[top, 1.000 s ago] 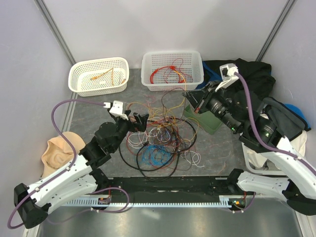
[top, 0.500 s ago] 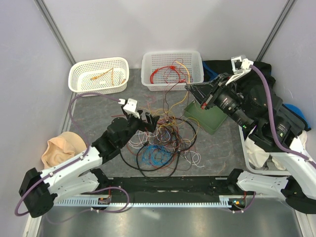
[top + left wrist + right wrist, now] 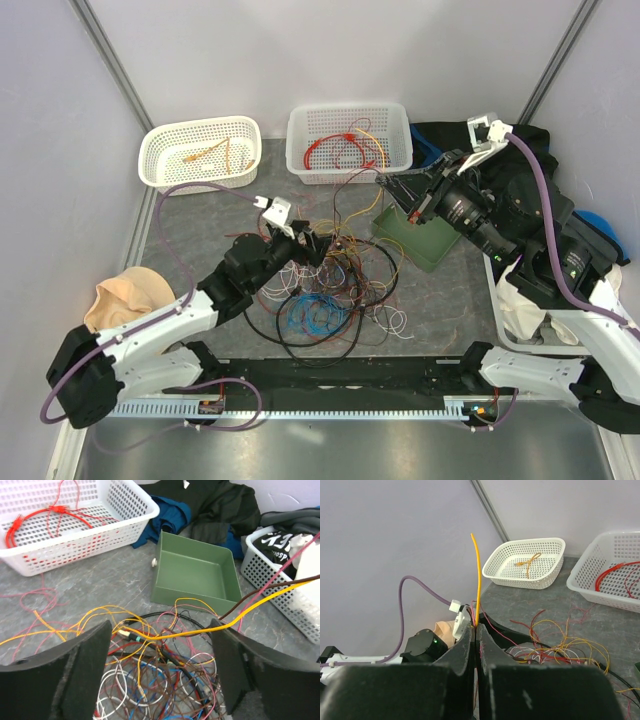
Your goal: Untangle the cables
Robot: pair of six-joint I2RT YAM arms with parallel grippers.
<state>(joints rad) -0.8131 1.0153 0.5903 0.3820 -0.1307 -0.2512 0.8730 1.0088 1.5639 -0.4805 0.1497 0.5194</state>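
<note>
Fingers (image 3: 85, 670) of the left gripper (image 3: 162, 652) stand wide apart, released, well above the heap of cables (image 3: 325, 285) on the table (image 3: 440, 300), and nothing is pinched between them; thin yellow, red, white, blue and brown strands and a thicker black loop lie tangled under and between the two pads. On the right gripper (image 3: 477, 632) the fingers (image 3: 462, 650) are clenched together on a yellow wire (image 3: 478, 580), whose free end sticks straight up from the seam, with a couple of thin dark and pink strands caught beside it. From the left wrist view that yellow wire rises taut out of the tangle toward the upper right, a brown strand running alongside it. Just beyond the heap sits a green tray (image 3: 195, 570). At the far edge of the table, one white basket (image 3: 350, 108) holds red cables (image 3: 325, 150), and another basket (image 3: 200, 125) to its left holds an orange one (image 3: 210, 152).
</note>
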